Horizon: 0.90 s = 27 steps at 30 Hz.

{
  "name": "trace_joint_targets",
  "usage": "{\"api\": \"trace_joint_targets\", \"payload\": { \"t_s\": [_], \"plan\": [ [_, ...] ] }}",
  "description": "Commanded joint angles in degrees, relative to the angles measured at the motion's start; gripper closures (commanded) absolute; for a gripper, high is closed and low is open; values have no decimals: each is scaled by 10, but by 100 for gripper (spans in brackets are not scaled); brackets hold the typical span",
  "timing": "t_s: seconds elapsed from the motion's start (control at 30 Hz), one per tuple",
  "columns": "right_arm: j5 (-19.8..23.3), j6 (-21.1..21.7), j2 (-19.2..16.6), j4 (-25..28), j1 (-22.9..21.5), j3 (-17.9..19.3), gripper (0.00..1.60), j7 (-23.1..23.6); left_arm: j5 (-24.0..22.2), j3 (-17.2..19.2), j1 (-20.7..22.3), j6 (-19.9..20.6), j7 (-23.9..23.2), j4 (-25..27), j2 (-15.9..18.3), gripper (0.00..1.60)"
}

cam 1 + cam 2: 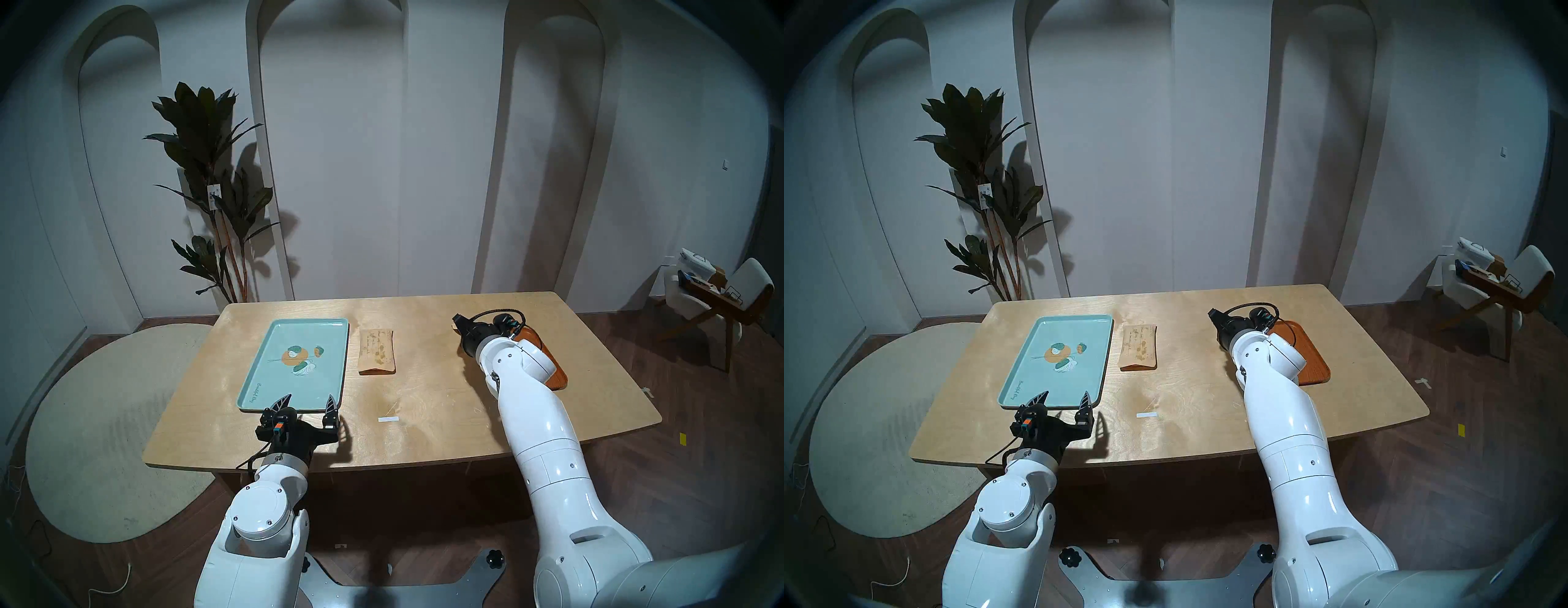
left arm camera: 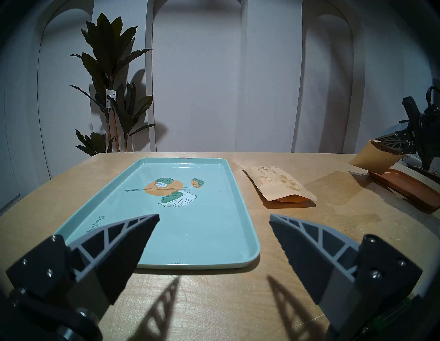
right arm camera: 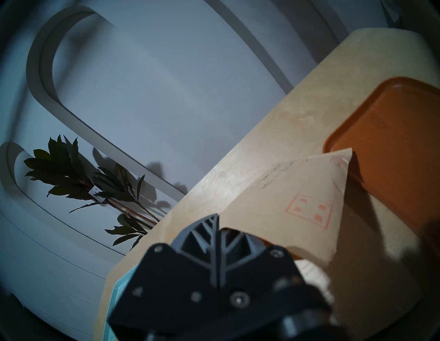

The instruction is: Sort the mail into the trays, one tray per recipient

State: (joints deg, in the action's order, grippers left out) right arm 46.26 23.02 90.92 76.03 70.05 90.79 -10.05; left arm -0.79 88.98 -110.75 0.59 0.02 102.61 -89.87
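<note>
A mint-green tray (image 1: pixel 271 382) with a leaf print lies on the table's left half and holds nothing. A darker, blotched envelope (image 1: pixel 376 351) lies flat just right of it, also in the left wrist view (image 2: pixel 281 183). My left gripper (image 1: pixel 310 399) is open and empty, low over the mint tray's near edge (image 2: pixel 202 264). My right gripper (image 3: pixel 217 221) is shut on one end of the paler envelope (image 3: pixel 297 190) and holds it tilted above the table. The envelope's far corner reaches the corner of the orange-brown tray (image 3: pixel 392 142). My right arm hides much of that tray (image 1: pixel 555 373) in the head view.
A small white tape strip (image 1: pixel 389 419) lies on the table near the front middle. A tall potted plant (image 1: pixel 212 191) stands behind the table's left corner. A chair with clutter (image 1: pixel 721 297) stands off to the right on the floor.
</note>
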Motion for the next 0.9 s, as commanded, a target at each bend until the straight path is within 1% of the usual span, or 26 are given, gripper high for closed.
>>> {"api": "trace_joint_targets", "payload": {
  "t_s": [0.0, 0.2, 0.4, 0.7, 0.87],
  "plan": [
    [-4, 5, -2, 48, -1, -1, 160, -9, 1, 0, 3, -2, 1, 12, 0, 0],
    [-8, 10, -8, 64, -1, -3, 160, -23, 1, 0, 3, -2, 1, 12, 0, 0],
    [-14, 7, -19, 62, -20, 1, 160, -30, 1, 0, 3, -2, 1, 12, 0, 0],
    [-18, 9, -25, 56, -51, 5, 160, -38, 1, 0, 3, -3, 1, 11, 0, 0],
    [-21, 11, -29, 58, -61, 5, 160, -37, 1, 0, 3, -3, 1, 11, 0, 0]
  ]
}}
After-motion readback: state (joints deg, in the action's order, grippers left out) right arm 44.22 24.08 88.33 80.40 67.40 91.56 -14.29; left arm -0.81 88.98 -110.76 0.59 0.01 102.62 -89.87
